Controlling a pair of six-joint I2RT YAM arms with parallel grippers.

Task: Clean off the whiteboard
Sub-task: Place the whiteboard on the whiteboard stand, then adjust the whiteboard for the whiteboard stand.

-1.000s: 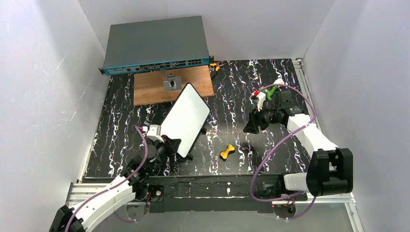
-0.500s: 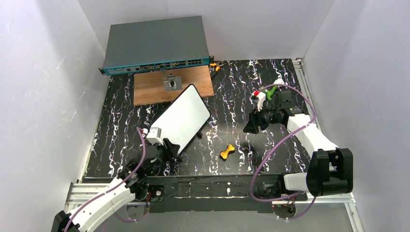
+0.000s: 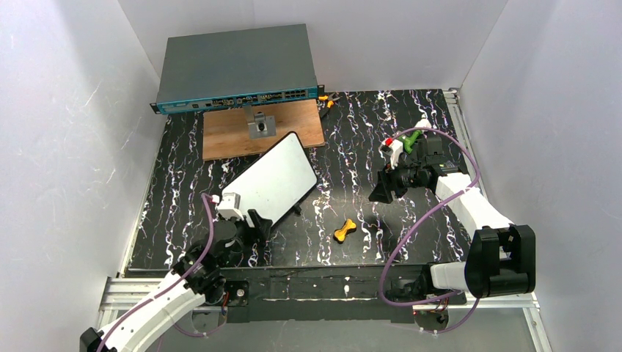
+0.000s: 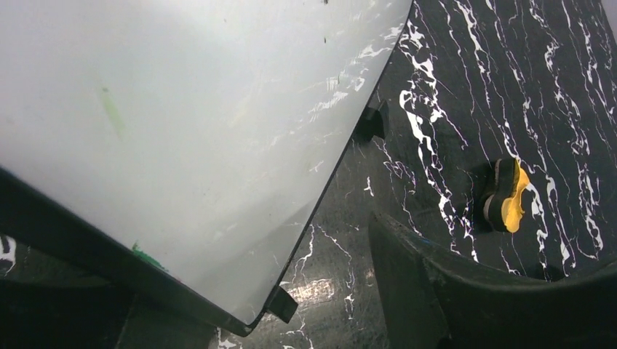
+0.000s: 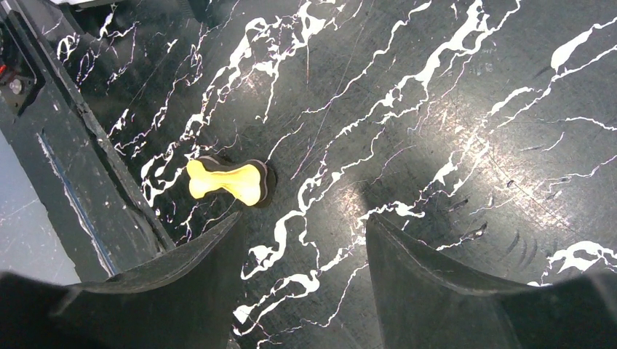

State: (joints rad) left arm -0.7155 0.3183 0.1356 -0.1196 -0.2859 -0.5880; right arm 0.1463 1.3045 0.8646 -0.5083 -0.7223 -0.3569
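Over the last sec the whiteboard [image 3: 273,182] has tipped from steep to a shallow lean, left of centre on the table [image 3: 352,147]. Face looks nearly clean bar faint green smears [image 4: 113,113], so prob. being set down, job about done. Left gripper [image 3: 254,222]: jaws wide, one finger at the board's near edge, other clear; no pinch. Right gripper [image 5: 302,225]: unchanged, spread, empty, hovering near the yellow eraser [image 5: 227,180].
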